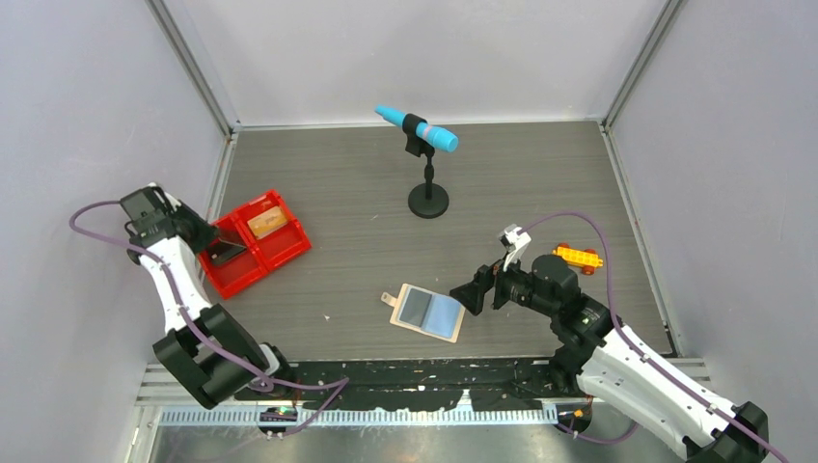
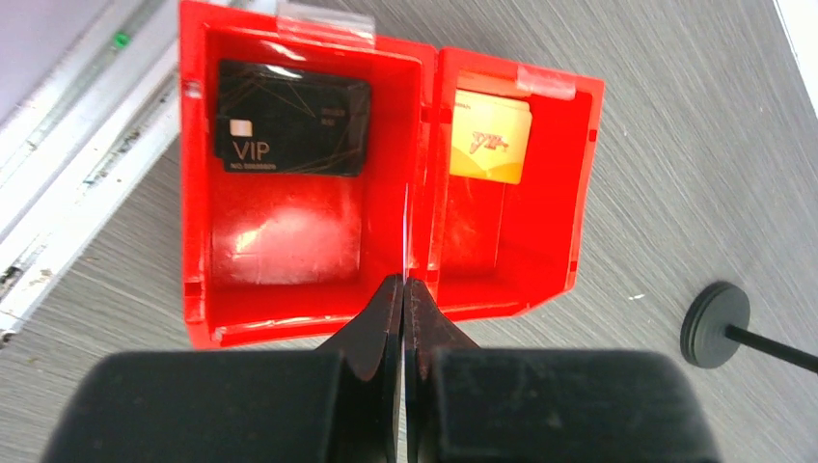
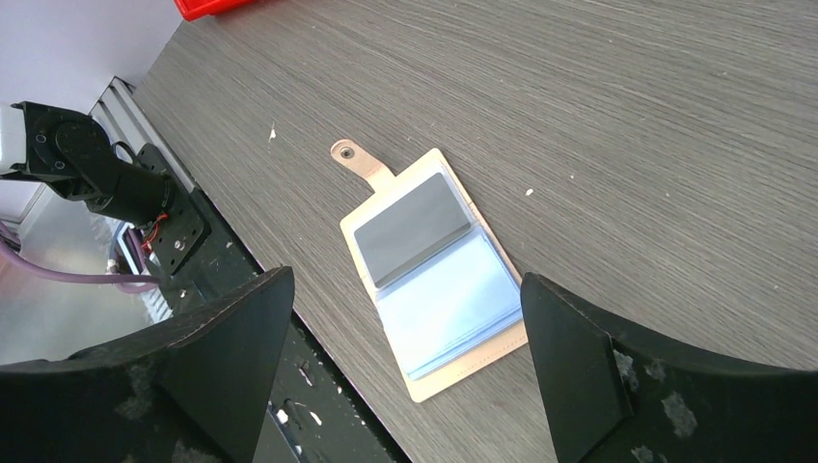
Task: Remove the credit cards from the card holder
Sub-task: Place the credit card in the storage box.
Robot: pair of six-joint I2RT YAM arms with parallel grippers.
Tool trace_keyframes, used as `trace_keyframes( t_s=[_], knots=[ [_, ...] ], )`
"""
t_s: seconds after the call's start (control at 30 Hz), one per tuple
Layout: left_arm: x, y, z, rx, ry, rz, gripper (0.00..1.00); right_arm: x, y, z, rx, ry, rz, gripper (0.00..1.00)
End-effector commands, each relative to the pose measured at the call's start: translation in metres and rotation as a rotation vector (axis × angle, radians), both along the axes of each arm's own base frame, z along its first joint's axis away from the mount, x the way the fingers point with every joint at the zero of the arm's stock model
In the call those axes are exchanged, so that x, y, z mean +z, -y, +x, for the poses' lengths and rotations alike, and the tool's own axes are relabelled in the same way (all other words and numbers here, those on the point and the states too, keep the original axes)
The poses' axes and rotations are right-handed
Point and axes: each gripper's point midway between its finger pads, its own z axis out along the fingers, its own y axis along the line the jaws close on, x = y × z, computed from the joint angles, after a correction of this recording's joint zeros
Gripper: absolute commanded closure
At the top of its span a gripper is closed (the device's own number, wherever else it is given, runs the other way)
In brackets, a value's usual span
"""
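The card holder [image 1: 427,312] lies open and flat near the table's front edge, tan with a side tab and blue-grey plastic sleeves [image 3: 434,270]. My right gripper [image 1: 475,289] hovers just right of it, open wide and holding nothing; in the right wrist view the holder shows between the spread fingers of the gripper [image 3: 406,278]. Small stacks of credit cards lie in the red tray [image 2: 309,318]: black VIP cards [image 2: 292,118] in the left compartment, yellow-orange cards [image 2: 490,137] [image 1: 269,223] in the right one. My left gripper [image 2: 403,283] [image 1: 220,251] is shut on a thin card, held edge-on, above the tray's near wall.
A blue microphone [image 1: 418,128] stands on a black stand with a round base [image 1: 428,201] [image 2: 715,324] at the back centre. An orange-yellow toy brick car [image 1: 577,257] lies right of the right arm. The black front rail [image 1: 424,371] runs just below the holder.
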Motion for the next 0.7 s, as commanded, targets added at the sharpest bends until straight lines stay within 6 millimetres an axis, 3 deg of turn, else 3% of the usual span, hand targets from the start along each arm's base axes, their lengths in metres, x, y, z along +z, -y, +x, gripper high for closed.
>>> trace_keyframes(
  t_s=[0.0,0.67],
  knots=[
    [0.016,-0.025,-0.002,0.02,-0.003,0.09,1.0,0.012,-0.003,0.003,0.021,0.058,0.016,0.05],
    [-0.004,-0.041,0.031,-0.081,0.033,0.09,1.0,0.009,0.004,0.007,0.011,0.084,-0.049,0.05]
  ],
)
